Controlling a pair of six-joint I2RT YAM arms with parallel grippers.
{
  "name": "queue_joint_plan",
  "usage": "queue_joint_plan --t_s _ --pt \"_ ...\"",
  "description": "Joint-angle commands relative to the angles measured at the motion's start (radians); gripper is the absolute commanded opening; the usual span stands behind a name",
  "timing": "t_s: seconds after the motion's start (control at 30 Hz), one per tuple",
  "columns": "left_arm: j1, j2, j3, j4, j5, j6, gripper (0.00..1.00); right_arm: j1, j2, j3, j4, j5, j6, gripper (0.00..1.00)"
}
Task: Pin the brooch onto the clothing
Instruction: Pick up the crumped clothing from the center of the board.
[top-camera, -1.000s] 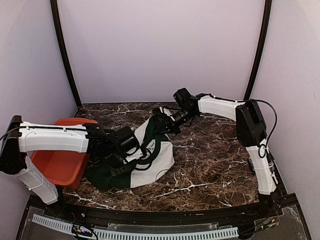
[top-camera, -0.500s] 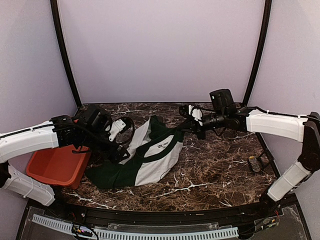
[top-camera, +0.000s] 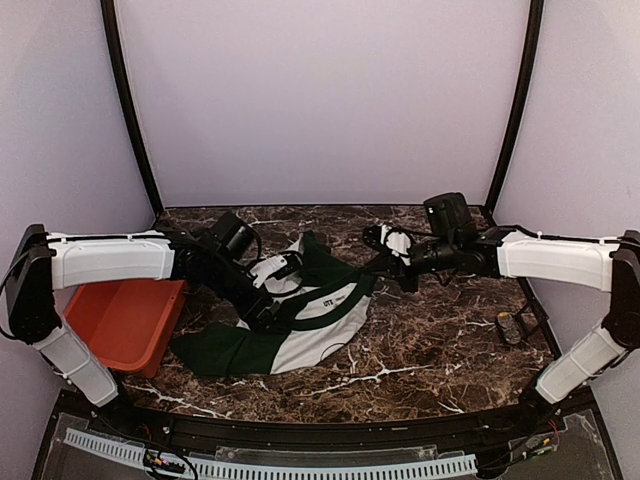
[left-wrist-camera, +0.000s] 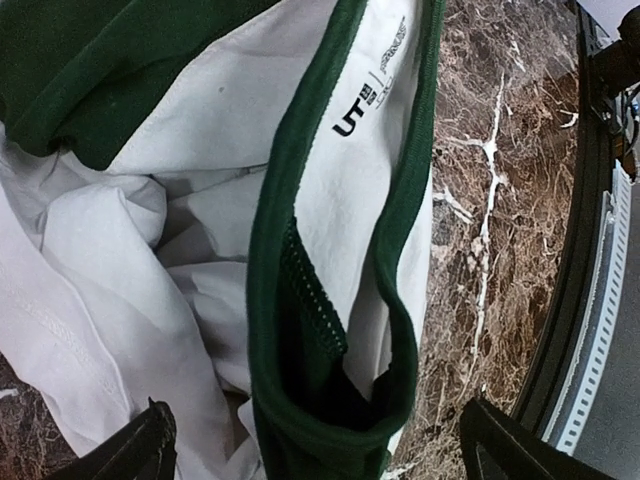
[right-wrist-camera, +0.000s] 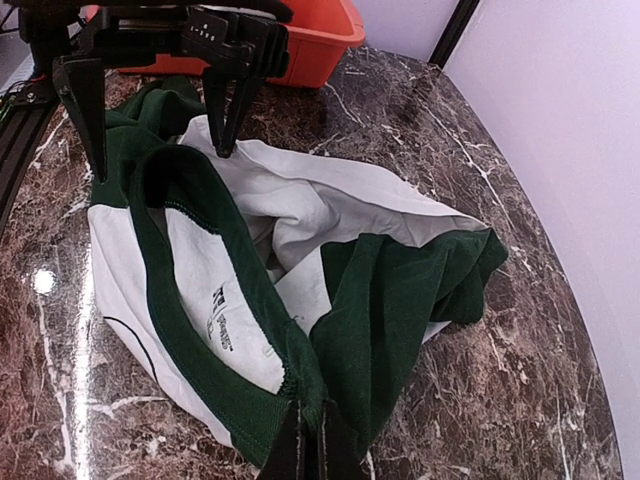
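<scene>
On the inside of the collar of the clothing a printed label is seen. The black letters "UT" can be read there, with a small square mark beside them. A line of finer writing next to it is too small to be read. A thin black curved line is printed on the white front.

The clothing is laid crumpled on the left half of the table, with its green collar turned upward. The table top is of dark brown marble with white veins. It is enclosed by plain lilac walls, and two black poles are placed at the back corners. An orange bin is set at the left edge, just beside a green sleeve.

The left gripper is held over the collar with its jaws spread wide, and nothing is grasped by it. The right gripper is pinched tightly on the green collar edge at the right side of the clothing.

Bare marble is seen between the clothing and the right edge, where only a small dark thing is lying; what it is cannot be told. The near edge is bordered by a white perforated strip.
</scene>
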Motion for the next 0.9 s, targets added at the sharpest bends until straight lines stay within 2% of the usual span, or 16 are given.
queue_joint_plan --t_s 0.0,0.13,0.3,0.33,0.4,0.47,0.57,0.63,0.7,0.77,0.87 --pt "0.037 -0.016 0.011 -0.028 0.131 0.035 0.97 0.009 -0.044 -0.024 0.028 0.023 -0.011 0.00" --pt "0.041 0.005 0.001 -0.008 0.186 0.034 0.87 0.009 -0.050 -0.026 0.021 0.041 -0.024 0.00" --pt "0.040 0.051 0.022 -0.025 0.320 0.044 0.66 0.009 -0.049 -0.031 0.020 0.055 -0.034 0.00" --pt "0.040 0.052 0.024 -0.025 0.331 0.045 0.63 0.009 -0.048 -0.031 0.020 0.056 -0.033 0.00" --pt "0.040 0.055 0.021 -0.021 0.346 0.043 0.51 0.010 -0.049 -0.031 0.018 0.056 -0.033 0.00" --pt "0.040 0.059 0.020 -0.021 0.346 0.043 0.44 0.009 -0.050 -0.029 0.020 0.056 -0.033 0.00" --pt "0.040 0.069 0.018 -0.027 0.320 0.038 0.39 0.009 -0.054 -0.030 0.019 0.057 -0.040 0.00" --pt "0.040 0.075 0.018 -0.030 0.290 0.036 0.31 0.009 -0.054 -0.031 0.016 0.062 -0.044 0.00" --pt "0.040 0.081 0.021 -0.035 0.250 0.034 0.19 0.009 -0.055 -0.030 0.015 0.071 -0.046 0.00" --pt "0.041 0.082 0.029 -0.039 0.199 0.030 0.03 0.009 -0.058 -0.025 0.012 0.079 -0.044 0.00" --pt "0.040 0.052 0.047 -0.036 0.058 0.020 0.01 0.009 -0.075 -0.011 0.023 0.105 -0.018 0.00"
